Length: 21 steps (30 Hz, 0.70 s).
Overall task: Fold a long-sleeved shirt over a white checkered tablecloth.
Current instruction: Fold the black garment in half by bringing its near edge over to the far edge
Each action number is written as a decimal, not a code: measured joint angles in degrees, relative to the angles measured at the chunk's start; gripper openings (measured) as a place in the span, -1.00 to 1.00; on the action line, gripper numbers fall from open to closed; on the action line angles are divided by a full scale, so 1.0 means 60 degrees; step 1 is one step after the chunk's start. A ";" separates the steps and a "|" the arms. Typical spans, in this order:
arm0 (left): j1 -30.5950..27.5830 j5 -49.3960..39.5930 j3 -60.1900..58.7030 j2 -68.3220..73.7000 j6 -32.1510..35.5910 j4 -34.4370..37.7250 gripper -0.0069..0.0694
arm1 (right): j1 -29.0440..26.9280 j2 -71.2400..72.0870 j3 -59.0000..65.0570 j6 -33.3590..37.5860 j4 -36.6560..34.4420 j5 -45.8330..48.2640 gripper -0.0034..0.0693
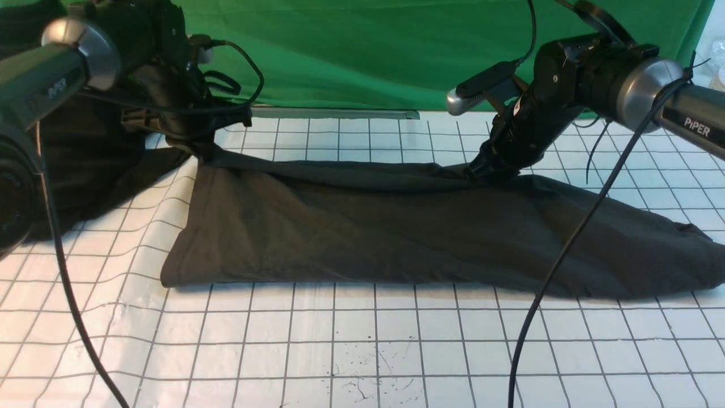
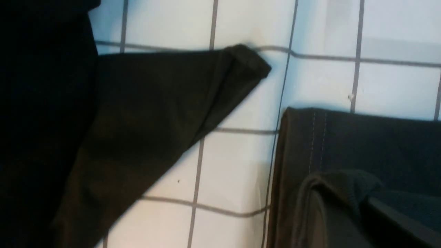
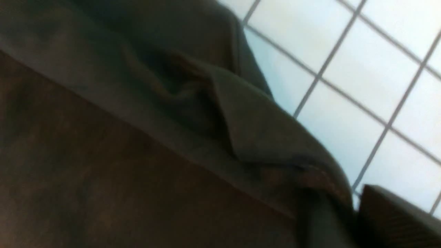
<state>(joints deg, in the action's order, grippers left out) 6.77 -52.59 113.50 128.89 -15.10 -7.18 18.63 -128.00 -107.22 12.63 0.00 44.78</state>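
The long-sleeved shirt (image 1: 396, 226) lies folded into a long dark band across the middle of the white checkered tablecloth (image 1: 351, 340). The left gripper (image 1: 205, 148) pinches the band's raised far left corner. The right gripper (image 1: 486, 170) is opening at its far edge, right of centre. The dark strip at left belongs to a separate pile of cloth.

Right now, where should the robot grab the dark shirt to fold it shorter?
Probably the shirt at its left short end, by the near corner, coming in low from the robot's left. The shirt lies flat as a long band on the tablecloth, and that edge is straight, free and uncovered.
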 joint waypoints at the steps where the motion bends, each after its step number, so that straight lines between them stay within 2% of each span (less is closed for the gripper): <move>1: 0.0000 0.0110 0.0002 0.0010 0.0000 -0.0025 -0.71 | 0.0000 0.0000 -0.0043 -0.0079 0.0000 0.0002 -0.11; 4: 0.0000 0.0358 0.0055 0.0010 -0.0049 -0.0198 -0.55 | 0.0000 0.0087 -0.0320 -0.0159 0.0050 0.0384 0.22; 5: 0.0000 0.0394 0.0093 0.0010 -0.0115 -0.0334 -0.47 | 0.0000 0.0162 -0.0407 -0.0159 0.0050 0.0565 0.27; 6: 0.0000 0.0398 0.0104 0.0010 -0.0136 -0.0334 -0.47 | 0.0000 0.0162 -0.0407 -0.0168 0.0050 0.0609 0.27; 7: 0.0000 0.0406 0.0220 0.0010 -0.0334 -0.0702 -0.34 | 0.0000 0.0327 -0.0508 -0.0169 0.0094 0.0931 0.30; 8: 0.0000 0.0302 0.0426 0.0010 -0.0647 -0.1123 -0.17 | 0.0000 0.0564 -0.0584 -0.0182 0.0210 0.1176 0.28; 12: -0.0029 -0.0496 0.1340 0.0010 -0.1093 -0.1652 0.14 | -0.0002 0.1355 -0.0679 -0.0408 0.0471 0.1416 0.12; 13: -0.0029 -0.0836 0.1645 0.0010 -0.1076 -0.1617 0.18 | -0.0002 0.1520 -0.0680 -0.0433 0.0471 0.1507 0.05; 14: -0.0048 -0.1353 0.2036 0.0010 -0.0776 -0.1270 0.20 | -0.0002 0.1754 -0.0714 -0.0447 0.0416 0.1661 -0.12; 15: -0.0048 -0.1573 0.2178 0.0010 -0.0568 -0.0927 0.19 | -0.0002 0.1848 -0.0735 -0.0438 0.0299 0.1747 -0.26; 16: -0.0048 -0.1717 0.2262 0.0010 -0.0411 -0.0832 0.18 | -0.0002 0.1866 -0.0734 -0.0421 0.0207 0.1766 -0.29; 17: -0.0036 -0.2131 0.2445 -0.0008 0.0119 -0.0091 0.08 | -0.0012 0.1929 -0.0745 -0.0272 -0.0195 0.1893 -0.56; 18: 0.0005 -0.2413 0.2495 -0.0019 0.0575 0.0647 -0.10 | -0.0019 0.1901 -0.0745 0.0108 -0.0886 0.2076 -0.74; 19: 0.0014 -0.2457 0.2495 -0.0019 0.0575 0.0740 -0.13 | -0.0019 0.1886 -0.0745 0.0165 -0.1000 0.2075 -0.76; 20: 0.0170 -0.2669 0.2435 -0.0009 0.1135 0.1318 -0.41 | -0.0019 0.1705 -0.0745 0.0656 -0.1930 0.2269 -0.84; 21: 0.0170 -0.2668 0.2414 -0.0009 0.1193 0.1361 -0.45 | -0.0019 0.1634 -0.0745 0.0710 -0.2051 0.2314 -0.85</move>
<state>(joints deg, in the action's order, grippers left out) 7.79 -68.60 127.98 128.84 -7.95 0.99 18.52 -118.20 -111.69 16.89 -12.31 58.66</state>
